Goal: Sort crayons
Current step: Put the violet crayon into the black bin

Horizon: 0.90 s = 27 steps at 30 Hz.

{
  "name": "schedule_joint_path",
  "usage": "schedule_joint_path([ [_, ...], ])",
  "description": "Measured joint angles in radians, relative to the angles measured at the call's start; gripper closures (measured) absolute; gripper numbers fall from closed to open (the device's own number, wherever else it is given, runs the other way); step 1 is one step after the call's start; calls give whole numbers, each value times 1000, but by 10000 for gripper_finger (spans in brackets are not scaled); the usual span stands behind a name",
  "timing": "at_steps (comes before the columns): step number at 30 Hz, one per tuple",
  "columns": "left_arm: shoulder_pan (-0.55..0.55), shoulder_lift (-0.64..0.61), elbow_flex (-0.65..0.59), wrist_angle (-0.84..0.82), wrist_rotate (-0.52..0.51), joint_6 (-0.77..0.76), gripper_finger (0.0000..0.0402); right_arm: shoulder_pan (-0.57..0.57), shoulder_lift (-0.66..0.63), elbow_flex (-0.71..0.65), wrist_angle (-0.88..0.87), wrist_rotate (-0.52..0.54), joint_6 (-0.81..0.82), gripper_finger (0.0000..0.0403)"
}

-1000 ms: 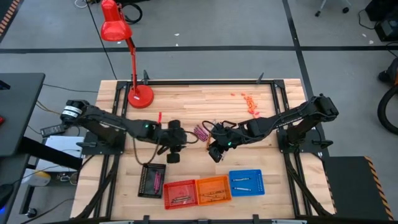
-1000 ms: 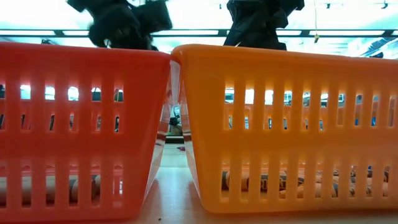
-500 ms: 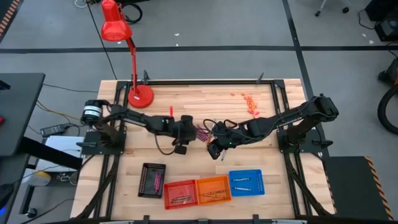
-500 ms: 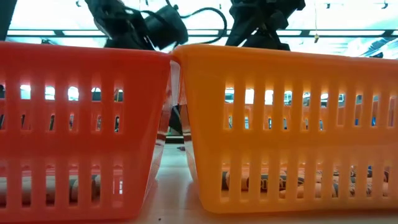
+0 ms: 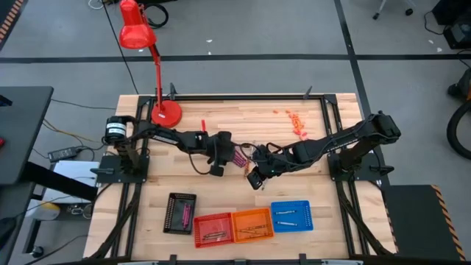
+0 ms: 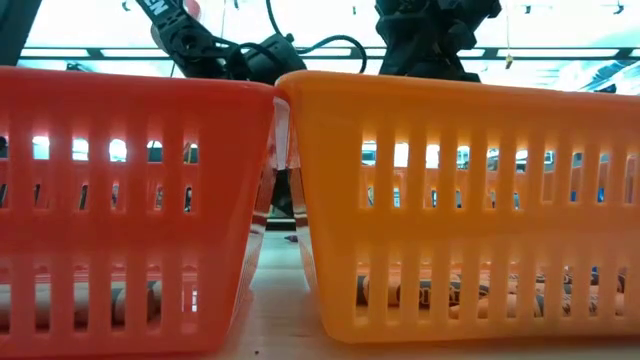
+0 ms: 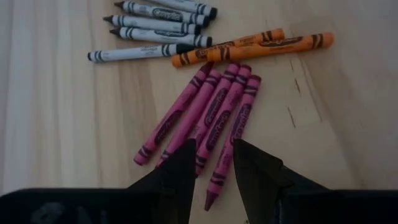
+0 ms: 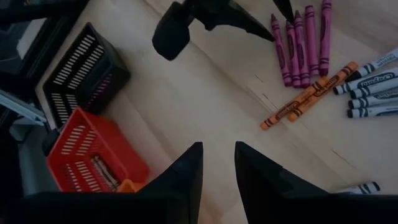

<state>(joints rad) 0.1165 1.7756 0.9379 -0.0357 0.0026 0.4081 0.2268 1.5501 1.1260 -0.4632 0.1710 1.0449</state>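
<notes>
The crayons lie in a loose pile on the table's middle (image 5: 239,156). In the left wrist view it holds several magenta ones (image 7: 211,115), two orange (image 7: 261,45) and several grey-white (image 7: 155,28). My left gripper (image 7: 213,149) is open just over the near ends of the magenta crayons, with one crayon in the gap between its fingers. I cannot tell whether it touches them. My right gripper (image 8: 217,149) is open and empty above bare wood, on the near-right side of the pile (image 5: 254,179).
A black basket (image 5: 180,212), a red one (image 5: 213,228), an orange one (image 5: 252,224) and a blue one (image 5: 291,216) stand along the near edge. A red lamp (image 5: 165,114) stands at the far left. Small red-pink bits (image 5: 294,118) lie at the far right.
My left gripper has swung from near the black basket toward the table's right and far side, turning until its fingers point at the crayon pile. The crayons have stayed where they were.
</notes>
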Motion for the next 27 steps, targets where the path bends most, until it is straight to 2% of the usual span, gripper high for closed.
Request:
schedule_joint_path([
  [9,6,14,1,16,114,77,285,-7,0,0,-1,-12,0,305],
  [17,5,88,5,28,125,60,285,-7,0,0,5,-17,0,305],
  [27,-4,91,4,9,121,8,293,-7,0,0,5,-35,-5,305],
])
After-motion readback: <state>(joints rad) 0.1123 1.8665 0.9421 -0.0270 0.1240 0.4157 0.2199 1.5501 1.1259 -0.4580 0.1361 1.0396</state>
